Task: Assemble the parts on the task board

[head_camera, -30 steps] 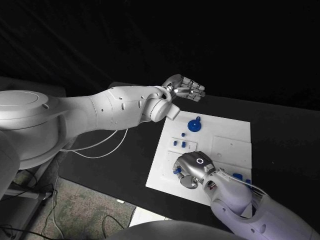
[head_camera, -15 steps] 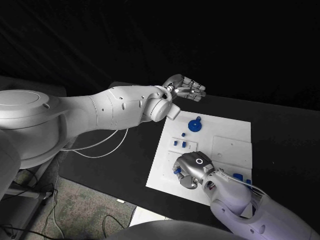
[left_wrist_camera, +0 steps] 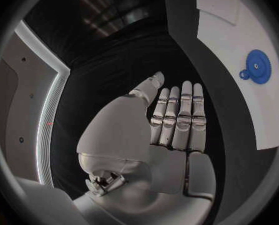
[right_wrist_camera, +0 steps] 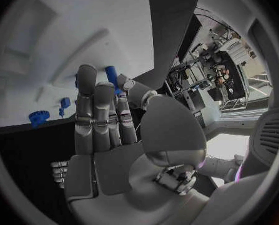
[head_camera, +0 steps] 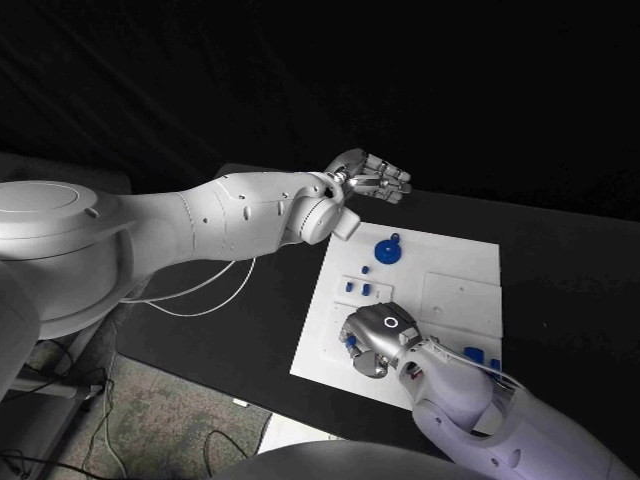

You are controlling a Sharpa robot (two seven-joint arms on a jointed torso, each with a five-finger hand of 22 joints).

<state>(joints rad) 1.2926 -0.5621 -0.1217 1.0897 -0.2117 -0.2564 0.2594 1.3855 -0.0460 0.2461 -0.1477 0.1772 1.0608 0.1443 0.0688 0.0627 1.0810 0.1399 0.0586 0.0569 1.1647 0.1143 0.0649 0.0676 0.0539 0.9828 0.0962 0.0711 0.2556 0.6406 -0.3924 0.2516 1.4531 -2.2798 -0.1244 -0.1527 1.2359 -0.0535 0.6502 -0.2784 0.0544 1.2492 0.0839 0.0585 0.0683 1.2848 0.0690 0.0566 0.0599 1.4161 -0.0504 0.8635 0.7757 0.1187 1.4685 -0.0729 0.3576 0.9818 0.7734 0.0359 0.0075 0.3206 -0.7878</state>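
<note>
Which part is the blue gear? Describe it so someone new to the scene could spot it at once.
Start at the white task board in the middle of the black table. Go to its far end, toward the raised left hand; the blue gear lies flat there. It is the one round, toothed disc with a small knob at its edge; the other blue parts are small upright pegs and blocks.

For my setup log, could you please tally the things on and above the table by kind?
Task board: 1
Large blue gear: 1
Hands: 2, the left hand and the right hand
Small blue parts: several, too small and partly hidden by the right hand to count
Total: 4, small parts aside
</note>
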